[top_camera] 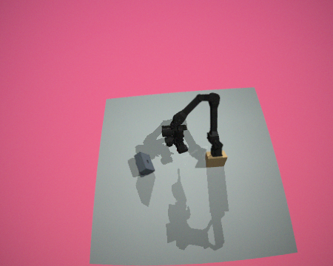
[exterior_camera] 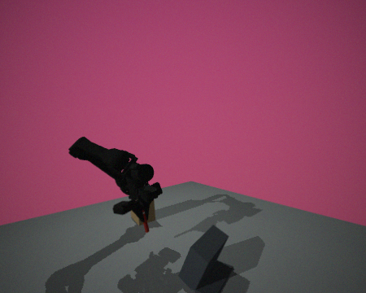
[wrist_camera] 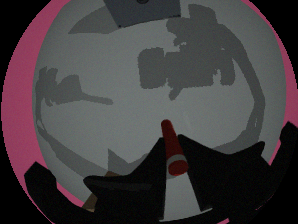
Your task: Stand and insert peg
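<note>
Pinching the red peg [exterior_camera: 146, 226] [wrist_camera: 173, 145] near its white band [wrist_camera: 176, 159], the black gripper [top_camera: 182, 151] [exterior_camera: 144, 213] [wrist_camera: 170, 140] holds it above the table [top_camera: 255, 207] [exterior_camera: 93, 220] [wrist_camera: 135, 112]; seen from the top, the gray panel [top_camera: 143, 163] [exterior_camera: 203, 256] [wrist_camera: 145, 15] is at its eight o'clock, the tan block [top_camera: 216, 161] [exterior_camera: 151, 213] [wrist_camera: 90, 203] at four

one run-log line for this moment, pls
gripper: shut on red cylindrical peg | white band: near gripper end | plain end: free | grey sloped block: hole unfilled | next: likely insertion
</note>
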You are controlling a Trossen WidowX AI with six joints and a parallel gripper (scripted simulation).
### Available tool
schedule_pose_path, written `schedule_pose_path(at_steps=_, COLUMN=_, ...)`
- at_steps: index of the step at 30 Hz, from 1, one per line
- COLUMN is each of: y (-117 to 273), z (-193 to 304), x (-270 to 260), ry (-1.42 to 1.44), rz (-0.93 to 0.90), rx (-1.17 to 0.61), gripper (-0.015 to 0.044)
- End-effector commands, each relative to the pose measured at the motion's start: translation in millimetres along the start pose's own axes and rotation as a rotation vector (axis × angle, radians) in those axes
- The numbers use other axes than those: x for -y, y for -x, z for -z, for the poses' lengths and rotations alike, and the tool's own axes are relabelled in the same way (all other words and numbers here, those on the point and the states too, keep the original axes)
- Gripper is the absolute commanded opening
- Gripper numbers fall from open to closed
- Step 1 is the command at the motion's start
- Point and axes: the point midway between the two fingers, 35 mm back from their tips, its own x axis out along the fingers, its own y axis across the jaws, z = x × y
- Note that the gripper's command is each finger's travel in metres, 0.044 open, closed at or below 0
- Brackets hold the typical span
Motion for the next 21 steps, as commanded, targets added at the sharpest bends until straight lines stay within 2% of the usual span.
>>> schedule_pose_path(at_steps=1, y=-4, z=-2, x=-3, ry=0.008, rz=-0.016, rx=0.02, gripper=0.0)
schedule_pose_path(at_steps=21, y=-17, z=-18, x=-13, ry=0.03, rz=-0.067, rx=0.138, gripper=0.0)
